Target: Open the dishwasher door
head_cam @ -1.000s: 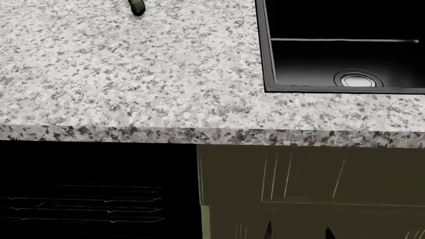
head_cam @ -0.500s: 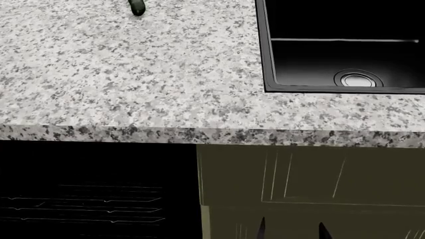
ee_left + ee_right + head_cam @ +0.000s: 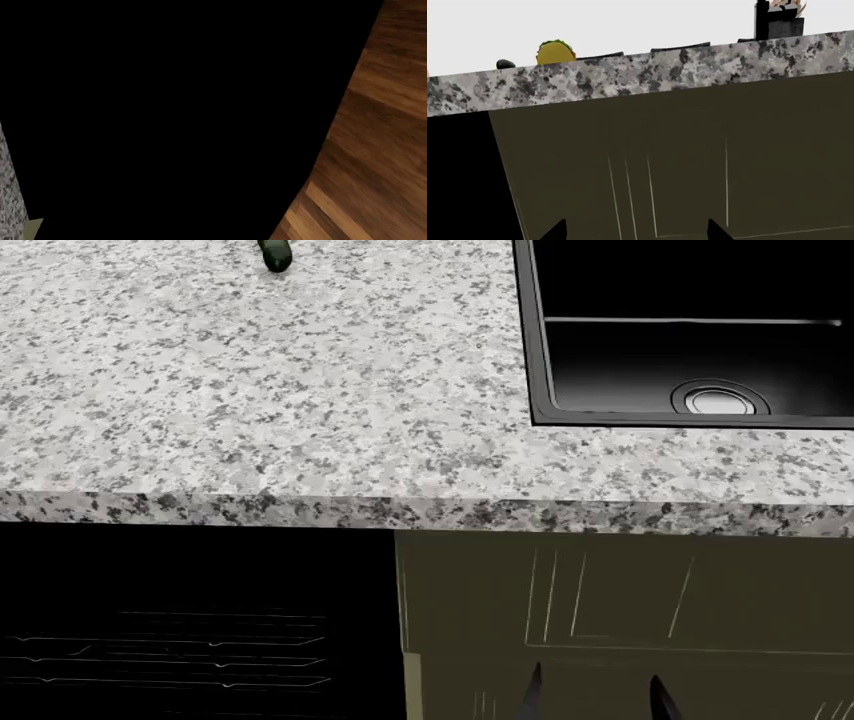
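Under the granite counter [image 3: 267,390], at the left, the dishwasher [image 3: 187,580] shows as a black area with faint wire rack lines [image 3: 174,645]. I cannot tell there where its door stands. A wide plain black surface, seemingly the dishwasher door [image 3: 167,110], fills most of the left wrist view. The left gripper does not show in any view. My right gripper [image 3: 595,698] is open and empty, low in front of the olive-green cabinet front [image 3: 614,610], to the right of the dishwasher. In the right wrist view the right gripper [image 3: 637,231] faces the cabinet panel [image 3: 694,165], with the black dishwasher area [image 3: 460,180] to one side.
A black sink [image 3: 534,360] with a round drain [image 3: 721,398] is set in the counter at the back right. A dark green object [image 3: 274,252] lies at the counter's far edge. A yellow taco-like item [image 3: 555,51] sits on top. Wooden floor [image 3: 373,150] lies beside the black panel.
The right gripper's fingertips drifted slightly left, then back right, and now sit a little higher in the head view. Nothing else moved.
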`<state>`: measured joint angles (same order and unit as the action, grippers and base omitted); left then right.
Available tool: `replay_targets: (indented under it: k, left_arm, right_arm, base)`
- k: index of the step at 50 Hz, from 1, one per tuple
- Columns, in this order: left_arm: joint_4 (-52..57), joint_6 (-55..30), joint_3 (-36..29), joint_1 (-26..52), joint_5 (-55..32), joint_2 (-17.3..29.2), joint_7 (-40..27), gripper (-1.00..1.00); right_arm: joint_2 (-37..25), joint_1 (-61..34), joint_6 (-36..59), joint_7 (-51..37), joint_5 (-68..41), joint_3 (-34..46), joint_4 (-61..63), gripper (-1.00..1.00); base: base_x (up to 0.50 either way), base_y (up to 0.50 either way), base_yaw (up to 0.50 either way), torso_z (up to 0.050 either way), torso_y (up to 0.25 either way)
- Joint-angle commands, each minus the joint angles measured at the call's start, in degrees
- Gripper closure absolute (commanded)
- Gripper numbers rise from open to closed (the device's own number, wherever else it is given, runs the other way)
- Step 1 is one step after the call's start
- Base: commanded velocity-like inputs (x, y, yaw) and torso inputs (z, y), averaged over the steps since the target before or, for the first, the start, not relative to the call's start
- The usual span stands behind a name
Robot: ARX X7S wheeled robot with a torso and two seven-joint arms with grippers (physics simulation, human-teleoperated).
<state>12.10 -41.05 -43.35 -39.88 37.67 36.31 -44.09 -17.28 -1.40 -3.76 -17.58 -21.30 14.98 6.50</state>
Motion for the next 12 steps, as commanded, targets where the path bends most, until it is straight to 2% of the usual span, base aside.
replay_targets:
  k: [1, 12]
  left_arm:
    - [-13.88, 11.46, -12.71, -4.02, -26.22, -4.56, 38.02, 1.0]
    - [-18.66, 14.45, -18.09, -4.08, -28.86, -5.95, 37.26, 1.0]
  right_arm:
    - [-0.07, -0.26, 0.32, -0.29, -0.14, 0.15, 0.34, -1.0]
    - [-0.14, 0.05, -0.32, -0.31, -0.18, 0.24, -0.16, -1.0]
  base:
    - [0.0, -0.01, 0.0, 0.0, 0.0]
    - [-0.01, -0.01, 0.0, -0.004, 0.0]
